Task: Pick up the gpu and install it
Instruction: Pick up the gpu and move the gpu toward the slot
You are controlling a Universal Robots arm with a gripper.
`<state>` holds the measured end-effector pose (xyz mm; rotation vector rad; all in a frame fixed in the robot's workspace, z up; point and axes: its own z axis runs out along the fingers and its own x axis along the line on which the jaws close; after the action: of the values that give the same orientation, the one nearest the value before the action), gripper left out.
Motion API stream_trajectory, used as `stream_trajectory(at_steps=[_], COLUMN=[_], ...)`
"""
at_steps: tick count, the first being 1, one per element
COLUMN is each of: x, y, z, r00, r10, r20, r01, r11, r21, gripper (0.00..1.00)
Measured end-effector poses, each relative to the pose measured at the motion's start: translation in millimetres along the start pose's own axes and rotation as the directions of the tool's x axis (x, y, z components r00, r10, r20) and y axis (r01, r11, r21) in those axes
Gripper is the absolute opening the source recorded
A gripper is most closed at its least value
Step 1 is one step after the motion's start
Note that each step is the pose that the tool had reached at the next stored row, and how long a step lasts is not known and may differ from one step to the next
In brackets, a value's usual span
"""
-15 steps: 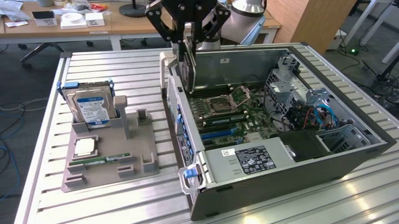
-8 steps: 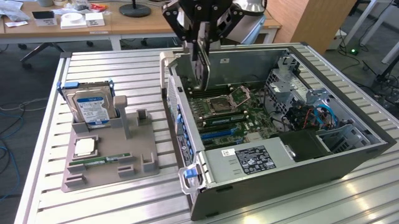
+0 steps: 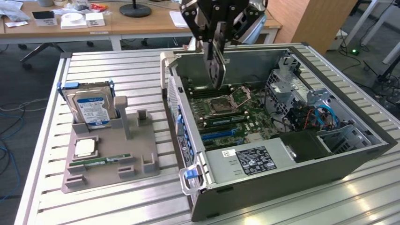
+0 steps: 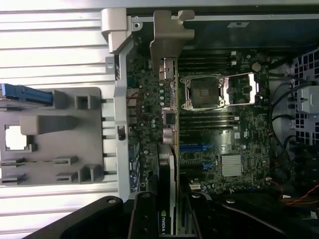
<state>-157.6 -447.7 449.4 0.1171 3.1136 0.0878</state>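
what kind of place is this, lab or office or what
Probably a robotics lab in an office-like room: a gripper holds a gpu over an open computer case on a slatted metal table, with wooden desks behind.

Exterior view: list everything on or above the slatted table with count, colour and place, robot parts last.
table: one, silver, under everything
case: one, grey, open, the exterior view's right
motherboard: one, green, inside case
holder: one, grey, the exterior view's left
hard drive: one, silver, upright in holder
processor: one, silver, flat in holder
memory stick: one, green, in holder
gpu: one, dark, hanging above motherboard
gripper: one, black, shut on gpu
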Motion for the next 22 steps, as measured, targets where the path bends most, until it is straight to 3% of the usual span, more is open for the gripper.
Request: stream_trajectory(at_steps=[22], x=[-76.1], y=[5.6], z=[2.1], r00=[1.0000], r10=[0.000], r20=[-0.0001], r01=[0.000], r11=[1.0000], r21=[0.0001], gripper=[0.27])
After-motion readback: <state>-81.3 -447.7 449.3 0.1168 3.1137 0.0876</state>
